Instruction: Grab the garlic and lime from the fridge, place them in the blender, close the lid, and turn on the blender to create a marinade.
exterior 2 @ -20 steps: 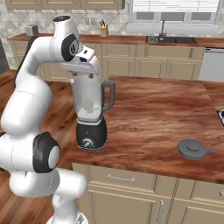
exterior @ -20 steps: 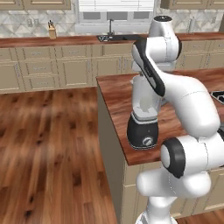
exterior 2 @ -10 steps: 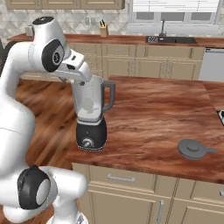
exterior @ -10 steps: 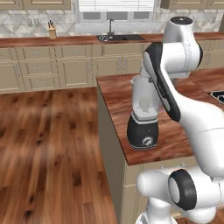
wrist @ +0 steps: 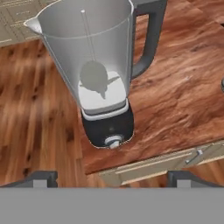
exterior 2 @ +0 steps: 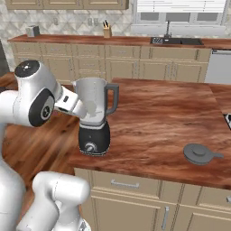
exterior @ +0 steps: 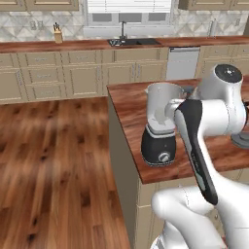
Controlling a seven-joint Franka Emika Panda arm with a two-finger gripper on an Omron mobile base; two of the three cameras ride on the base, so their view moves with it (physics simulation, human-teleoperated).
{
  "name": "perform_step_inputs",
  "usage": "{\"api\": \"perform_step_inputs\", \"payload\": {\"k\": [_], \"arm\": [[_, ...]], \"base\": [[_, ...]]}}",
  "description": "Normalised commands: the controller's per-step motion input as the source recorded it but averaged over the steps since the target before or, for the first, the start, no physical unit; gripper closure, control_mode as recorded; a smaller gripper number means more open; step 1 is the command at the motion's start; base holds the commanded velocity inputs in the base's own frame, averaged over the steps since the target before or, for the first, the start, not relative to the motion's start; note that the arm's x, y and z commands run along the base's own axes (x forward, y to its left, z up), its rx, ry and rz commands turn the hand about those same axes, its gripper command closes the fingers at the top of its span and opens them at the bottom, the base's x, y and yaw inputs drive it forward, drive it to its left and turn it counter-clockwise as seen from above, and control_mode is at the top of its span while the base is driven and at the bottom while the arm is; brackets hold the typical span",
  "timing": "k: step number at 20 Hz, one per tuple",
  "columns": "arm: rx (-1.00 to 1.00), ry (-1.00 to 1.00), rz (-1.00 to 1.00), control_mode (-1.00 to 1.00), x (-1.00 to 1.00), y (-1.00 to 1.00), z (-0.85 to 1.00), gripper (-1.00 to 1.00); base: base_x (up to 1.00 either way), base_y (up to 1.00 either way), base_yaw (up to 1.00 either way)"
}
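Gripper (wrist: 112,177) spread wide and holding nothing, seen in the hand view with both dark tips far apart at the bottom. Straight ahead of it, close, stands the blender (wrist: 98,70), jug open at the top, with one round pale grey item resting inside near the blades; cannot tell if garlic or lime. Silver dial faces toward the gripper, handle on the far right side.

From the left base view, the blender (exterior: 159,126) sits at the near corner of the wooden island counter (exterior: 131,104), close in front of the arm's forearm.

From the right base view, the blender (exterior 2: 94,115) stands just beside the arm, and the lid (exterior 2: 199,153) lies flat well apart, far to the right on the counter.

Possible trouble: swinging toward the lid with the elbow so near could knock the jug off the corner. Also, closing the lid before both ingredients are inside would spoil the task.
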Motion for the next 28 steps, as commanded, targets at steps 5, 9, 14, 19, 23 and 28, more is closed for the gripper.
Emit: {"api": "perform_step_inputs", "payload": {"k": [5, 9, 14, 19, 23, 28], "arm": [[0.00, -0.03, 0.02, 1.00, -0.45, 0.08, -0.11, -1.00], [0.00, 0.00, 0.00, 1.00, 0.00, 0.00, 0.00, -1.00], [0.00, 0.00, 0.00, 1.00, 0.00, 0.00, 0.00, -1.00], [0.00, 0.00, 0.00, 1.00, 0.00, 0.00, 0.00, -1.00], [0.00, 0.00, 0.00, 1.00, 0.00, 0.00, 0.00, -1.00], [0.00, 0.00, 0.00, 1.00, 0.00, 0.00, 0.00, -1.00]], "base": [[-0.28, 0.29, 0.00], [-0.32, 1.00, 0.00], [0.16, 1.00, 0.00], [0.99, 0.89, 0.00], [1.00, 0.42, -0.07], [1.00, 0.09, -0.06]]}}
